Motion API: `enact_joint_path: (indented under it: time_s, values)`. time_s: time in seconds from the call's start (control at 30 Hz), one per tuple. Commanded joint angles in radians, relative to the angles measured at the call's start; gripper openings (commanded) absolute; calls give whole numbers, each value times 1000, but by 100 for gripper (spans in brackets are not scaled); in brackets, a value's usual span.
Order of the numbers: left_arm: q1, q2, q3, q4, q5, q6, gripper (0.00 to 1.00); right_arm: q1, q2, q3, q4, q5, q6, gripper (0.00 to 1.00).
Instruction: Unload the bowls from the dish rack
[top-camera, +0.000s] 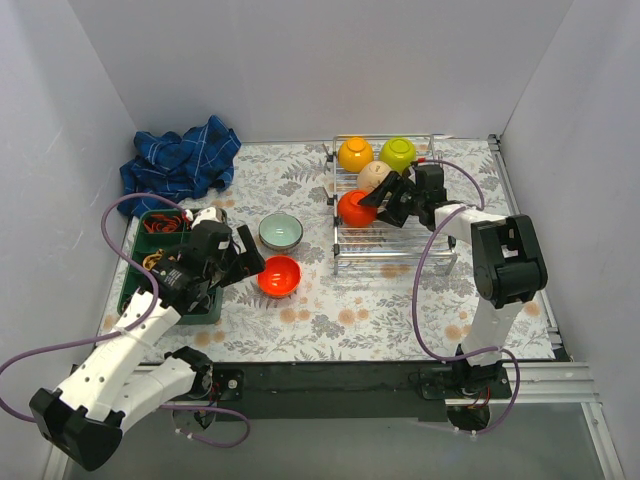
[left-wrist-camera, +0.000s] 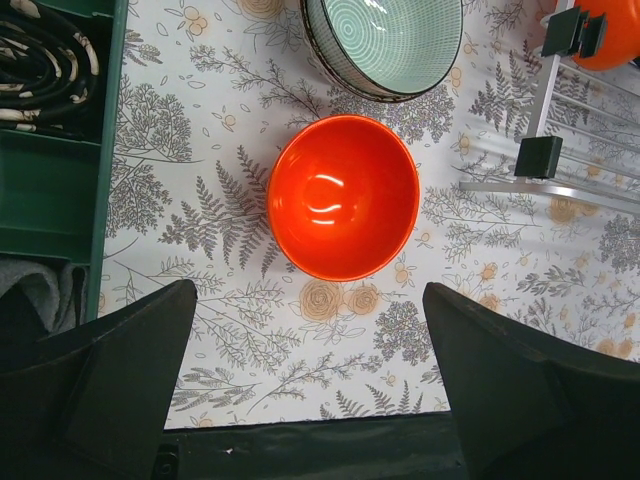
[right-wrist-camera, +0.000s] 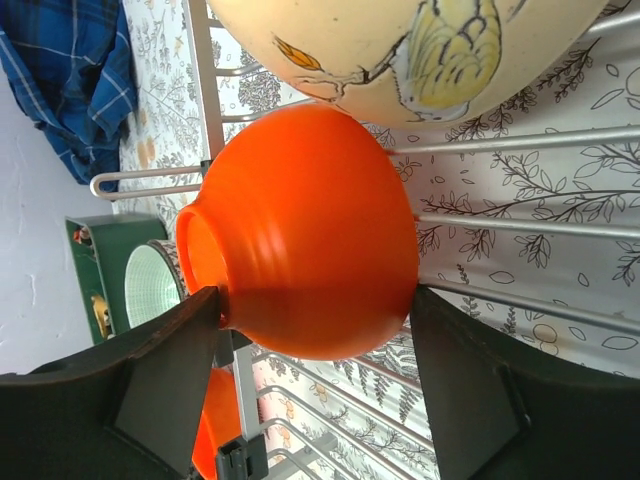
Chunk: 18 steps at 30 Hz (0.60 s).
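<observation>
The chrome dish rack (top-camera: 400, 245) holds an orange-yellow bowl (top-camera: 355, 153), a lime green bowl (top-camera: 398, 153), a cream bird-patterned bowl (top-camera: 375, 175) (right-wrist-camera: 400, 50) and a red-orange bowl (top-camera: 355, 210) (right-wrist-camera: 310, 260) standing upside down. My right gripper (top-camera: 385, 200) (right-wrist-camera: 315, 295) is closing on this red-orange bowl, one finger on its foot ring and one on its side. A second red-orange bowl (top-camera: 279, 275) (left-wrist-camera: 343, 195) and a pale blue-green bowl (top-camera: 281, 232) (left-wrist-camera: 385, 45) stand upright on the table. My left gripper (top-camera: 245, 262) (left-wrist-camera: 310, 300) is open and empty just left of the red-orange one.
A green compartment tray (top-camera: 170, 290) (left-wrist-camera: 50, 150) with small items stands at the left, beside my left arm. A crumpled blue plaid cloth (top-camera: 180, 160) (right-wrist-camera: 70, 80) lies at the back left. White walls enclose the floral table mat (top-camera: 330, 320).
</observation>
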Motion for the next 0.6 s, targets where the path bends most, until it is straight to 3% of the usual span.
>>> enact_joint_path:
  time_s: [0.0,0.33,0.4,0.57]
  values:
    - [4,-22,10,-13,-12,-7,98,-9,-17,-40,59,-4,-21,68]
    - [2,-28,17,4,4,-7,98,-13,-175,-80,58,-20,-105,22]
    - [2,-27,17,13,8,-7,98,-12,-218,-80,28,-15,-152,16]
    - [2,-16,22,33,33,-2,98,-10,-304,-80,-62,3,-286,16]
